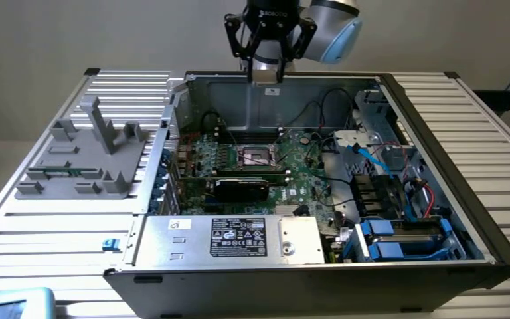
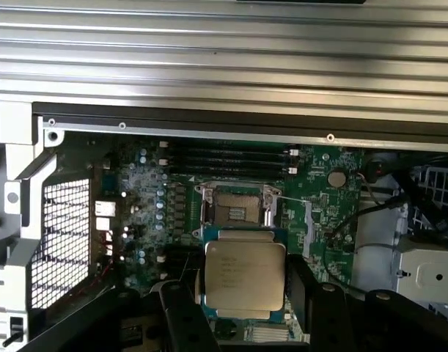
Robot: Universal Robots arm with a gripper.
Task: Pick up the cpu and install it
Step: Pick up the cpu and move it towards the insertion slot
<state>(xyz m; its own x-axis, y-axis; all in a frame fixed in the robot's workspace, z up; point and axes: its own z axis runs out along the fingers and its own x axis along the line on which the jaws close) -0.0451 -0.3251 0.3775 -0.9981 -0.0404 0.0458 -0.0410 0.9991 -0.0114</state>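
One pincer pinching cpu above open computer case; slatted metal table, plain beige wall.

An open black computer case lies on a ribbed silver metal table. Inside, a green motherboard has a bare square metal socket near its middle. A large silver box with a black label sits along the front. Above the rear wall, a black robot gripper clamps a small flat silver-beige cpu. A grey plastic fixture stands at the exterior view's left.
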